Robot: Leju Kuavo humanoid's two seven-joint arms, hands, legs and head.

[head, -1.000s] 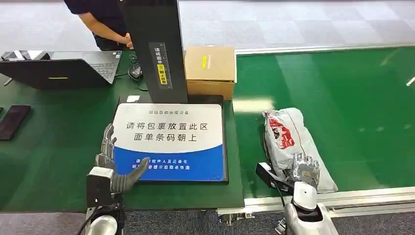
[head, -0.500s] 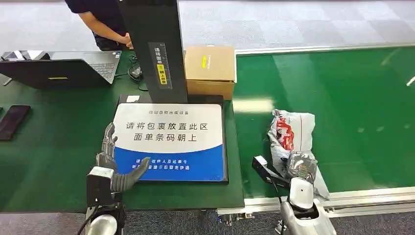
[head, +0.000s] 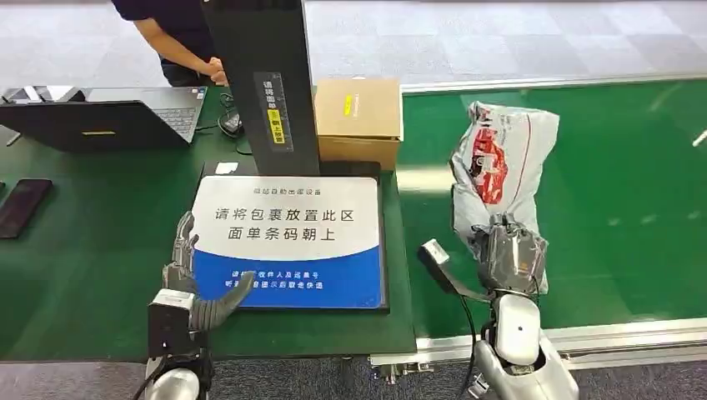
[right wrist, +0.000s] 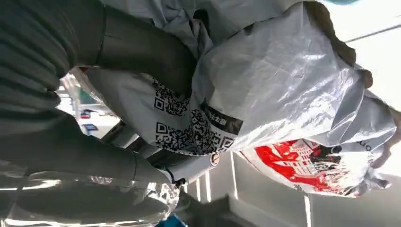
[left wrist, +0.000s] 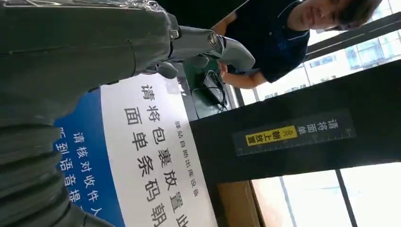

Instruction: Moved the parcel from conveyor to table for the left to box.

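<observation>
Above the green conveyor [head: 617, 167]: grey parcel [head: 500, 158] lifted clear, right hand [head: 510, 258] with fingers [right wrist: 142, 52] clamped on its lower end; left hand [head: 193, 279] held in the air at the scan mat's left edge, fingers apart. Best carried leftward and level, grip kept firm on slippery film, clearing the cardboard box [head: 358, 117] and black post [head: 263, 83]. Beyond, green worktop [head: 92, 242] with laptop [head: 108, 112], phone [head: 23, 204], and person [head: 175, 37] standing on grey floor.

— What's near the left hand [head: 193, 287]?
— A white-and-blue placard [head: 292, 225] with Chinese print, just beside it on its right. Beyond the hand, at the placard's far edge, stands a black post [head: 263, 83] with a yellow label.
— Anything farther off?
— A cardboard box [head: 358, 117] right of the post. An open laptop [head: 117, 117] and a dark phone [head: 23, 207] lie to the hand's left, with a person [head: 179, 37] behind the laptop.
</observation>
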